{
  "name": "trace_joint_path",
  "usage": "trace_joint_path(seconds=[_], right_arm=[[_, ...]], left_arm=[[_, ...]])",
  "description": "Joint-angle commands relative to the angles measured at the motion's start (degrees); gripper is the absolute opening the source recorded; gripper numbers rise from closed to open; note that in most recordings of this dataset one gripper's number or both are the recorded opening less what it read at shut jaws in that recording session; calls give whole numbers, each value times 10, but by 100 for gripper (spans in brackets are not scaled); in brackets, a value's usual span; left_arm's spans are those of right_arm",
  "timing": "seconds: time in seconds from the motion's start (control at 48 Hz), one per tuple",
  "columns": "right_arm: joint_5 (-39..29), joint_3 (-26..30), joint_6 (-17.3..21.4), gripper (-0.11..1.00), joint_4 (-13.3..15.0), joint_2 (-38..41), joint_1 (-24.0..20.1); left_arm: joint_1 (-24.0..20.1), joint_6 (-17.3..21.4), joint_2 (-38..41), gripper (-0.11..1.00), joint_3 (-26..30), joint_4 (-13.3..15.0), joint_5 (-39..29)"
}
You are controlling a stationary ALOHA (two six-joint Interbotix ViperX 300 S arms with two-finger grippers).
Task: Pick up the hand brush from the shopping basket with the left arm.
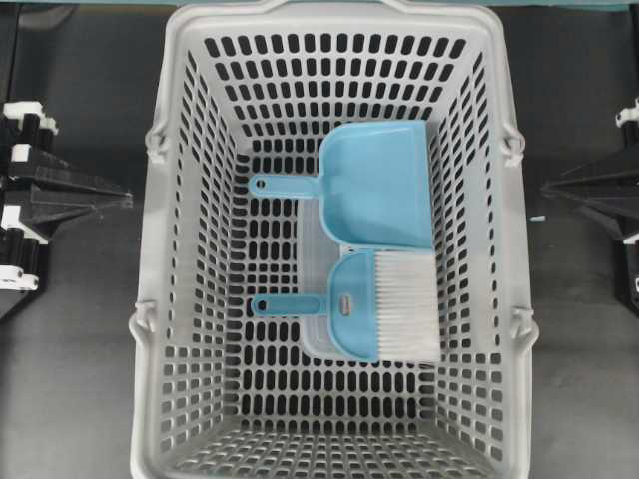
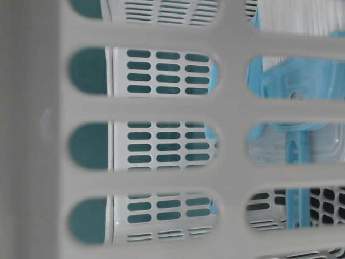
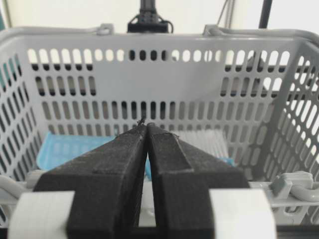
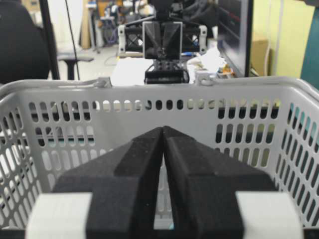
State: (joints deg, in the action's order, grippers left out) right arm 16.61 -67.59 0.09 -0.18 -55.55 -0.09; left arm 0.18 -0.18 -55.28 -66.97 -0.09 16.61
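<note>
The hand brush [image 1: 359, 311] lies flat on the floor of the light-grey shopping basket [image 1: 160, 299]. Its thin handle points left and its white bristles [image 1: 404, 304] point right. The left arm's gripper [image 1: 125, 200] rests outside the basket's left wall, shut and holding nothing, well apart from the brush. From the left wrist its closed tips [image 3: 146, 124] point over the near rim, with the bristles [image 3: 209, 142] beyond to the right. The right gripper [image 1: 547, 188] sits outside the right wall, also shut and empty, its tips [image 4: 163, 128] facing the basket wall [image 4: 99, 114].
A light-blue dustpan [image 1: 384, 185] lies just beyond the brush, handle to the left, and shows at the left of the left wrist view [image 3: 70, 149]. A clear plastic piece [image 1: 318, 339] lies under the brush. The basket's slotted wall [image 2: 232, 108] fills the table-level view.
</note>
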Motion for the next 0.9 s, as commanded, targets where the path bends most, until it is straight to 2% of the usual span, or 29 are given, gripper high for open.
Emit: trace_joint_path(seconds=[0.0, 0.042, 0.083, 0.208, 0.271, 0.417, 0.521, 0.646, 0.729, 0.792, 0.875], right_arm=[[5, 12, 4, 0, -2, 6, 4], [5, 12, 4, 3, -9, 6, 4], [4, 12, 8, 14, -16, 6, 4], [4, 11, 18, 52, -18, 7, 4], [4, 11, 19, 61, -17, 7, 4], [0, 11, 17, 58, -17, 7, 4], [0, 12, 18, 46, -17, 5, 4], [-4, 15, 19, 21, -17, -1, 4], [-9, 16, 18, 8, -17, -4, 5], [-14, 17, 19, 3, -17, -6, 4], [-28, 17, 19, 5, -17, -8, 4]], left_arm=[[-4, -17, 8, 6, 24, -24, 0], [-4, -23, 12, 4, 26, -24, -4], [-6, -27, 15, 0, 27, -24, -7], [-5, -39, 29, 0, 26, -24, -25], [-3, -47, 33, 0, 28, -24, -26], [-3, -53, 34, 0, 40, -24, -45], [1, -52, 38, 0, 67, -24, -96], [9, -50, 52, 0, 138, -24, -207], [15, -48, 79, 0, 203, -24, -303], [16, -55, 105, 0, 247, -24, -365], [16, -56, 146, 0, 302, -24, -448]])
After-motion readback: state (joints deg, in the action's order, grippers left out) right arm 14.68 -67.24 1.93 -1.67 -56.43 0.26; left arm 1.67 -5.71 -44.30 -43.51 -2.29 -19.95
